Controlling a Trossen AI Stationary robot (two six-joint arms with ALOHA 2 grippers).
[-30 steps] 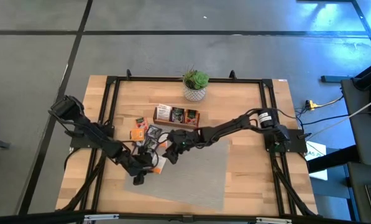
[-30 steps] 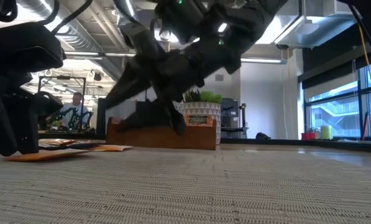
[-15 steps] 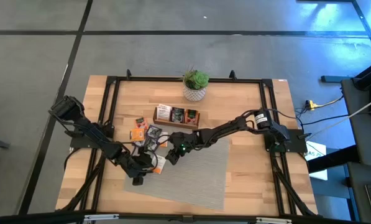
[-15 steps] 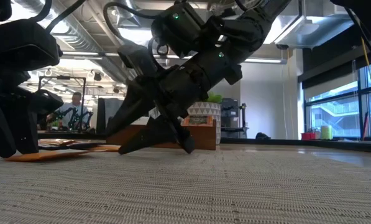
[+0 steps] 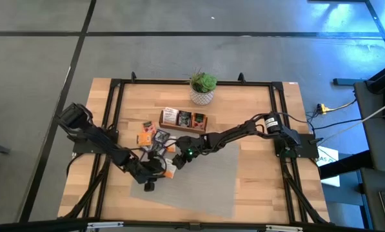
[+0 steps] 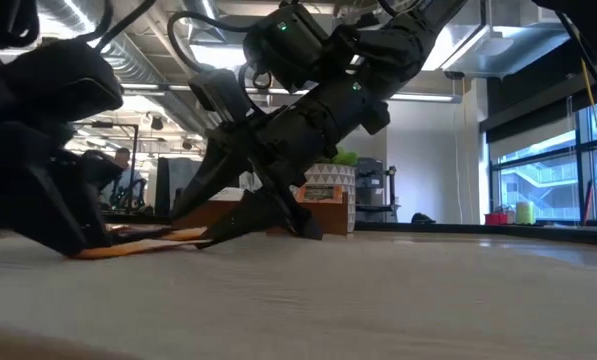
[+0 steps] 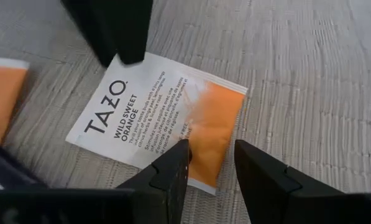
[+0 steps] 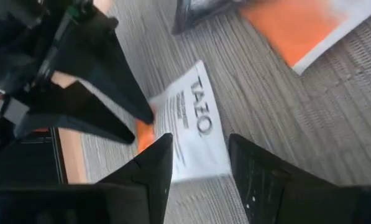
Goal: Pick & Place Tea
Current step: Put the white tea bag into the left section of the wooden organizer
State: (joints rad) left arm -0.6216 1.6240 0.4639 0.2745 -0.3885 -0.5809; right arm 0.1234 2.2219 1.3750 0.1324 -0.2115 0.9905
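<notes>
A white-and-orange tea packet (image 7: 154, 118) lies flat on the grey mat (image 5: 205, 180), between my two grippers. My left gripper (image 7: 210, 152) is open and low over the packet's orange end, having come from the table's left. My right gripper (image 8: 201, 143) is open at the white end (image 8: 194, 127), having come from the right. In the high view they meet at the mat's far left part, the left gripper (image 5: 157, 174) facing the right gripper (image 5: 177, 164). More tea packets (image 5: 148, 135) lie on the wood beside the mat. My left gripper slants down from the table's left. One fingertip (image 7: 179, 152) is over the packet's orange end (image 7: 213, 134) and the other is just past its edge, over the mat. I cannot tell whether the tips touch it. My right gripper slants down from the table's right. One fingertip (image 7: 124, 55) is at the packet's white edge (image 7: 120, 71), the fingers astride that end. I cannot tell whether it touches.
The wooden tray (image 5: 183, 120) holding packets stands just beyond the mat, with a potted plant (image 5: 203, 87) behind it. Another orange-and-white packet (image 8: 303, 25) and a dark one (image 8: 204, 12) lie close by. The mat's right and near parts are free.
My right gripper has sunk to the mat beside the packet and rolled about its own line, then kept still. My left gripper has come down and tipped, so its tips now stand at the packet's orange end. The packet has stayed flat on the mat.
</notes>
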